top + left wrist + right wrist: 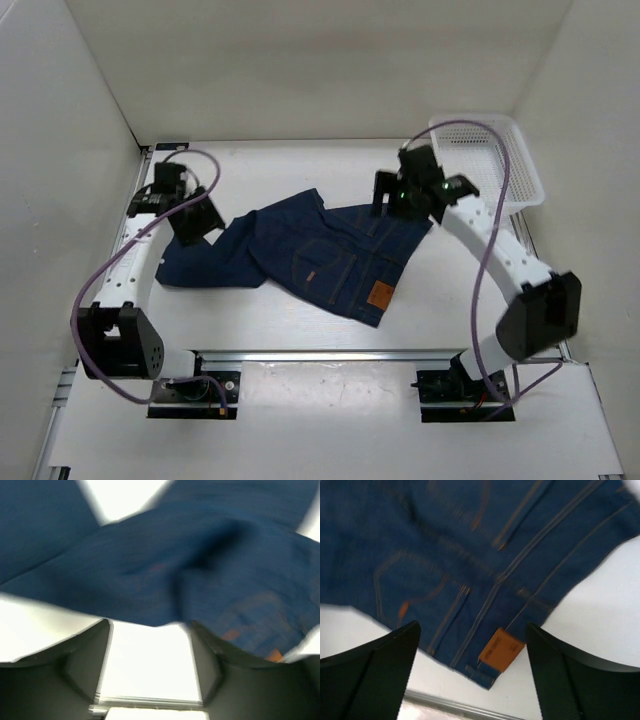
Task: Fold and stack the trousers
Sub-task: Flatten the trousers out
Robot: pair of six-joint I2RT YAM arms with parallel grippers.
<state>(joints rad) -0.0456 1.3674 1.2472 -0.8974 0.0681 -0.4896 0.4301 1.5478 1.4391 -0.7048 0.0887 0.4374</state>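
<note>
Trousers lie on the table, about mid-way between the two arms. The seat side faces up, the waistband end points toward the near right, and the leg cloth is bunched out to the left. The brown leather patch and the orange-stitched back pocket show plainly in the right wrist view, so the garment is back-up and fairly flat at that end. Left gripper hangs over the left, leg end. Its jaws stand apart with bare white table visible between them and no cloth pinched. Right gripper hangs over the far right edge of the waist part, well above the denim, with jaws wide and nothing between them. Judgement: an arm at each end of the garment suits a two-handed fold, since one arm alone would drag the cloth rather than lay it over. The open jaws suggest this is the interval between one grasp and the next. Fold state looks partial: the legs seem doubled across the body, but the outline is ragged and not a compact rectangle. The left wrist view is blurred, so I cannot tell how many layers lie under that gripper. White mesh basket sits at the far right corner, well apart from the trousers and with nothing visible inside it. Next grasp likely needs the leg-end edge taken cleanly, or a loose layer will slip.
</note>
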